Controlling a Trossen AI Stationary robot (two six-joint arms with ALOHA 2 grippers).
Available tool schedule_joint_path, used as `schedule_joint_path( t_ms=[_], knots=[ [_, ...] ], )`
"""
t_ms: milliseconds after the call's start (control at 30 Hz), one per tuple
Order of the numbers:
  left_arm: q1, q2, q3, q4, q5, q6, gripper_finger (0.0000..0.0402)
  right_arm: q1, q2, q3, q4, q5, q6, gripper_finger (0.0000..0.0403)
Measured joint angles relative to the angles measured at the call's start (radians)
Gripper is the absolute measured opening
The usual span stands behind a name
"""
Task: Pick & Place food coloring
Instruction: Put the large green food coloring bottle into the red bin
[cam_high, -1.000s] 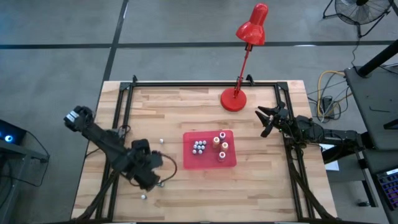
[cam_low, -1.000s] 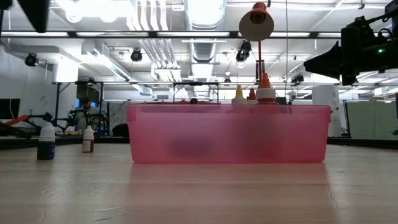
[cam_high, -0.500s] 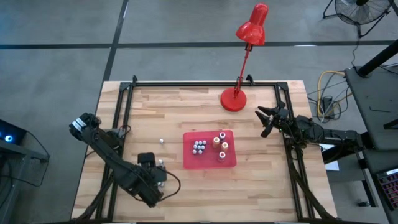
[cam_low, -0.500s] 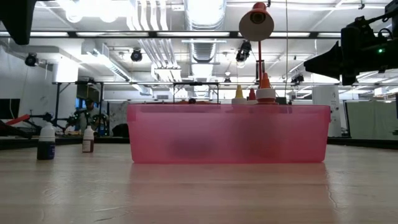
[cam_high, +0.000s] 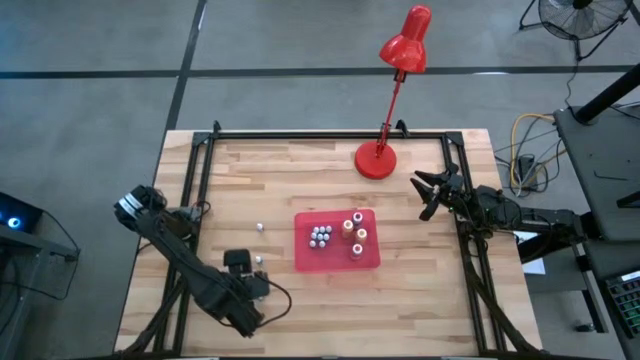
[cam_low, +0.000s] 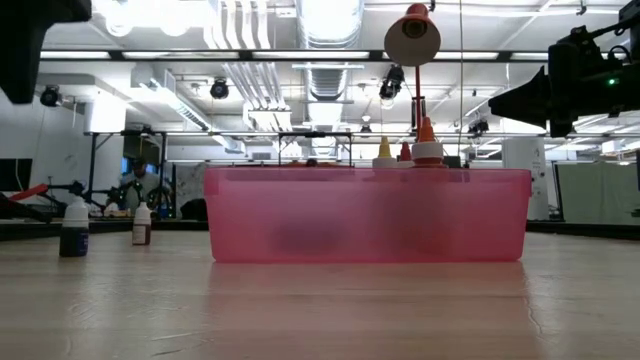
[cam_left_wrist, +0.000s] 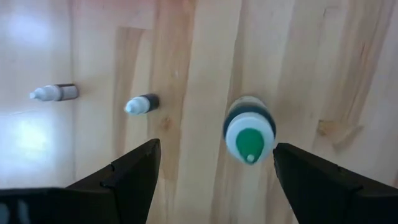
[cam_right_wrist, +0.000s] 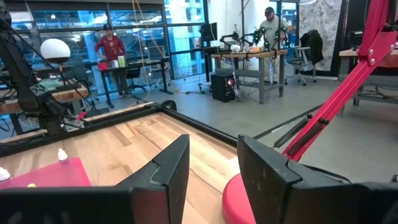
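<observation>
Nearest to me, the left claw (cam_left_wrist: 214, 171) hangs over the front-left part of the bench (cam_high: 300, 165), released wide and empty. Right under it stands one bottle (cam_left_wrist: 249, 130) with a green tip, between the two fingers, so I judge this is the line-up for a grasp from above. Two more small bottles (cam_left_wrist: 142, 104) stand apart on the wood, not yet collected. Farther in, the red tray (cam_high: 372, 259) holds most of the food coloring (cam_high: 321, 237), the place where the others should go. Farthest, the right claw (cam_high: 428, 194) waits near the lamp (cam_high: 378, 160), partly closed and, as far as I can see, empty.
</observation>
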Motion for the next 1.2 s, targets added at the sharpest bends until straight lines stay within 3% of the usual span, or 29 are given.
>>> schedule_joint_path(
  t_ms=[533,800,1200],
  knots=[
    [0.000,0.006,-0.168,0.242,0.043,-0.001,0.0283,0.000,0.000,0.000,0.000,0.000,0.000,0.0128],
    [0.000,0.006,-0.194,0.266,0.061,-0.011,0.0279,0.000,0.000,0.000,0.000,0.000,0.000,0.0128],
    [0.001,0.006,-0.195,0.293,0.058,-0.011,0.0188,0.000,0.000,0.000,0.000,0.000,0.000,0.0128]
  ],
)
